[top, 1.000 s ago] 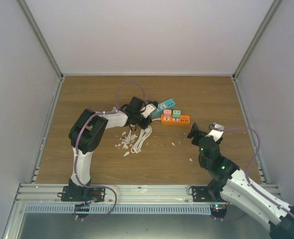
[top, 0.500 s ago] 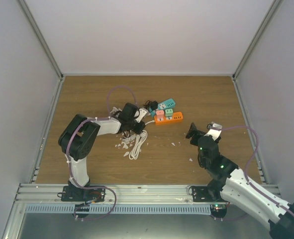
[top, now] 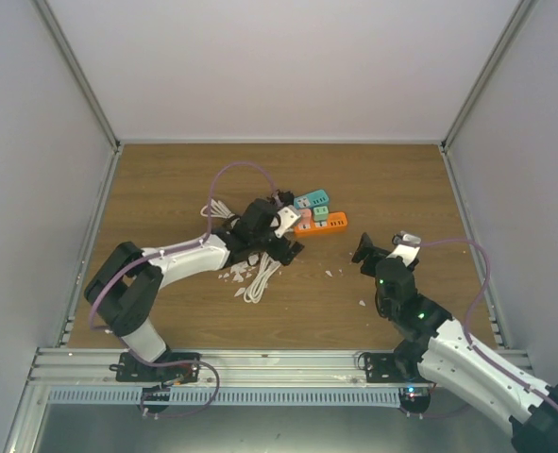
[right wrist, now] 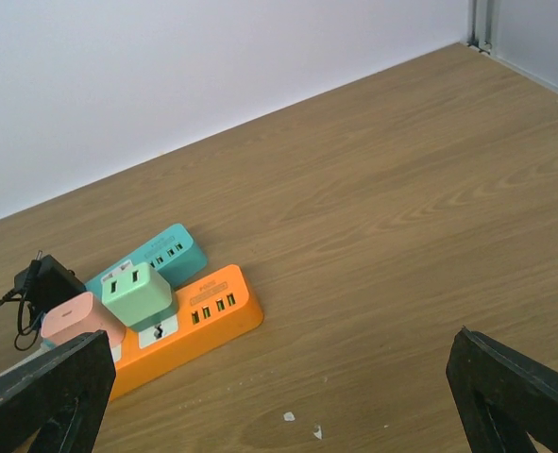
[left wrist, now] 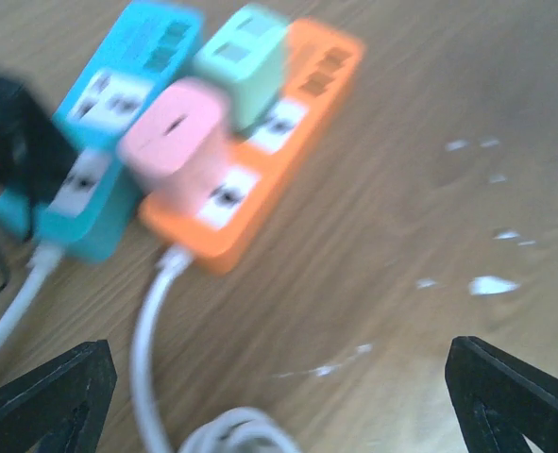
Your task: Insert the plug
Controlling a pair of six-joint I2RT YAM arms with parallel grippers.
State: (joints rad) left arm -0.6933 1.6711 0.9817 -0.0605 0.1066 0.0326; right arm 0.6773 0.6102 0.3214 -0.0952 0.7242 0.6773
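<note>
**Left fingers wide open, plug standing on the orange strip**

The wooden table (top: 392, 189) is carrying everything, and both arms are reaching in over it. The left arm (top: 179, 257) is stretching toward the middle. Its left gripper (left wrist: 274, 363) is hanging there with fingers spread wide and nothing between them. The right gripper (right wrist: 279, 349) is waiting at about 3 o'clock from the table's middle, fingers equally spread and empty.

At about 2 o'clock from the left gripper, the orange power strip (left wrist: 288, 142) is lying tight against a teal power strip (left wrist: 118, 85). The pink plug (left wrist: 179, 142) is standing on the orange strip beside a green plug (left wrist: 241, 61). It looks seated, though blur is hiding whether it is fully home. A white cable (left wrist: 144, 326) is running right under the open fingers.

I judge the left arm is parting from the white cable. It should be lifting straight up, with both fingers off the cable so the strip isn't dragged.
</note>
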